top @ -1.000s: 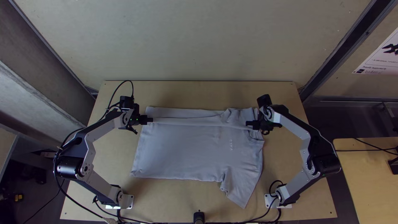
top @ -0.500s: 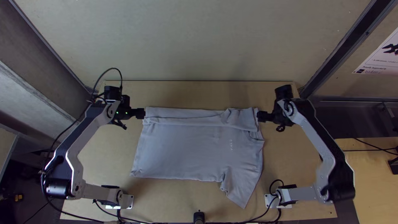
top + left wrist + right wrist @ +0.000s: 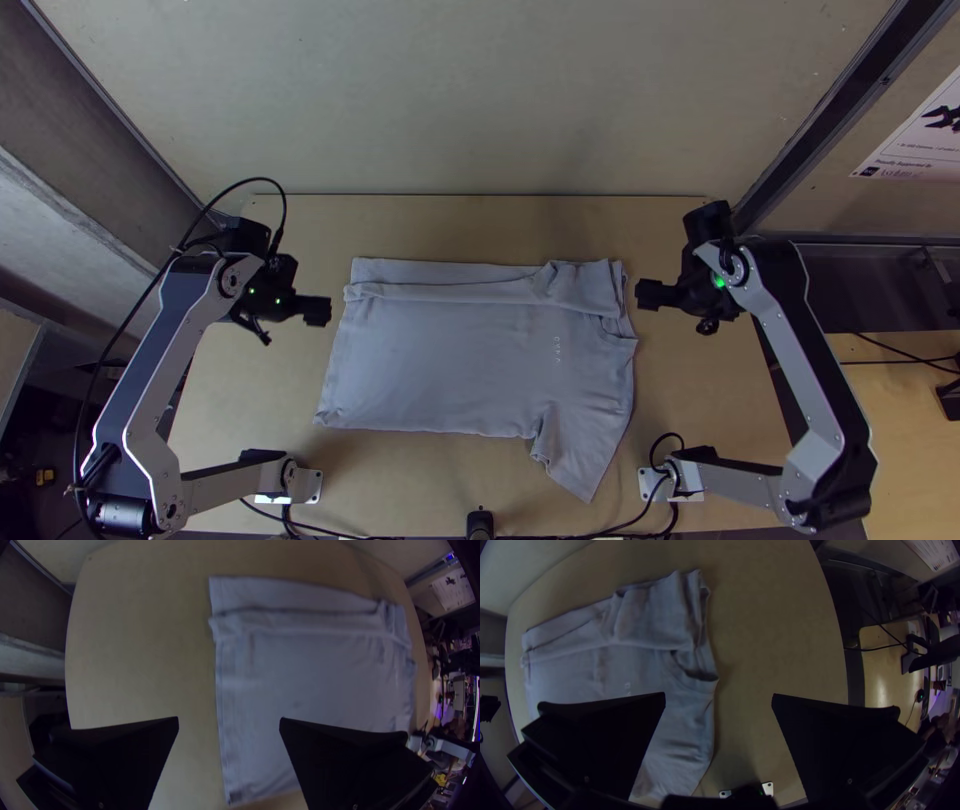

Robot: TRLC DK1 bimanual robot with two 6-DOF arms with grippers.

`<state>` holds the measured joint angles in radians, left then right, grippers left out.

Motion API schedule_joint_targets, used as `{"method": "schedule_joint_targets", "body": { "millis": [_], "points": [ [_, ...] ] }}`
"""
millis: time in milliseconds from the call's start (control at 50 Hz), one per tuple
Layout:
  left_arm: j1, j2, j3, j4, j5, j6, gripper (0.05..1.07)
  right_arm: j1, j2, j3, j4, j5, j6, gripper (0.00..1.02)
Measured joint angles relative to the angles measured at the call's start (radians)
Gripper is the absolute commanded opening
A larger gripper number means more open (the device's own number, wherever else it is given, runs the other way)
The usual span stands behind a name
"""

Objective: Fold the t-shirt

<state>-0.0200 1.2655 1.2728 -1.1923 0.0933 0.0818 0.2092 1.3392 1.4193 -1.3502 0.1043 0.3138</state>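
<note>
Nearest the bases, a tapering flap, probably a sleeve [image 3: 585, 458], extends from the grey t-shirt [image 3: 450, 365]. The shirt body lies spread at mid-table [image 3: 400, 480]. Beyond its middle, the left gripper [image 3: 318, 311] stands just outside the left side edge, fingers spread wide, clear of the cloth. The right gripper [image 3: 645, 294] stands just beside the opposite edge, likewise spread wide and gripping nothing. Along the far side runs a folded band [image 3: 440, 291], bunched at its right end.
</note>
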Motion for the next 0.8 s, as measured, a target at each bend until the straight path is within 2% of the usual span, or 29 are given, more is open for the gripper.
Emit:
{"method": "schedule_joint_targets", "body": {
  "millis": [160, 320, 480, 620, 800],
  "points": [
    [-0.013, -0.077, -0.083, -0.068, -0.017, 0.073, 1.02, 0.092, -0.085, -0.044, -0.078, -0.052, -0.004, 0.98],
    [-0.079, -0.138, -0.24, -0.09, -0.106, 0.121, 1.01, 0.174, -0.141, -0.132, -0.128, -0.12, -0.005, 0.98],
    [-0.161, -0.144, -0.379, -0.093, -0.136, 0.124, 1.01, 0.235, -0.184, -0.232, -0.151, -0.132, -0.004, 0.97],
    [-0.238, -0.127, -0.45, -0.084, -0.155, 0.104, 0.81, 0.249, -0.211, -0.28, -0.154, -0.133, -0.003, 0.97],
    [-0.284, -0.084, -0.503, -0.05, -0.158, 0.08, 0.8, 0.249, -0.234, -0.307, -0.155, -0.138, -0.003, 0.97]
  ]
}}
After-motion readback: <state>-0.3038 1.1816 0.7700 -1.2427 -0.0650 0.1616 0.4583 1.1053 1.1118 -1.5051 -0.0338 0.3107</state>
